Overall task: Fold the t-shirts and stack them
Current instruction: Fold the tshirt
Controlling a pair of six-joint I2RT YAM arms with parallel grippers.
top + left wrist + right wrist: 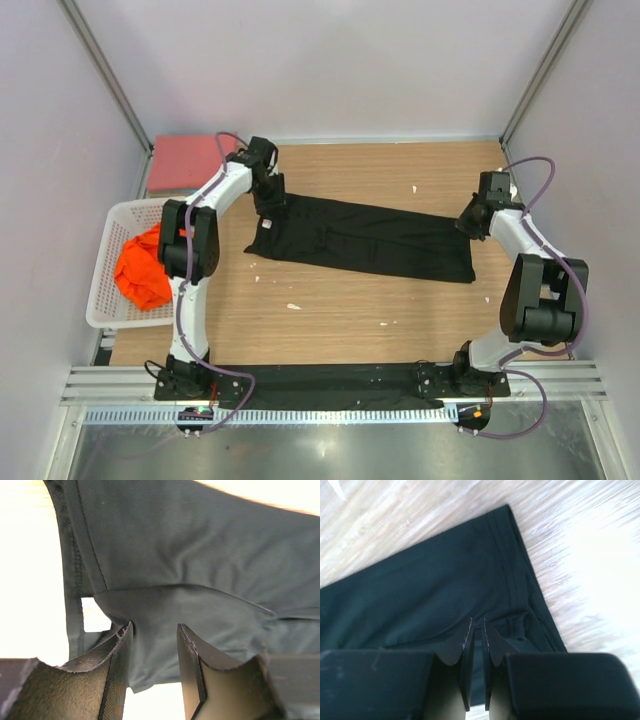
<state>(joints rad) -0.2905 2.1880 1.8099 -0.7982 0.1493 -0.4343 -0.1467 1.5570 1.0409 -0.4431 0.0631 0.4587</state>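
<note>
Carefully now: the black t-shirt point(370, 238) lies flat between both hands, my left gripper point(154, 627) partly open astride its seamed edge, my right gripper point(477, 622) almost closed at the hem, hold uncertain, so I'd pinch both firmly before lifting.

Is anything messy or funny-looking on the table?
A little. The orange t-shirt sits crumpled in the white basket at the left, not folded. Small white scraps lie scattered on the wooden table. The black t-shirt lies slanted, not square with the table edge.
</note>
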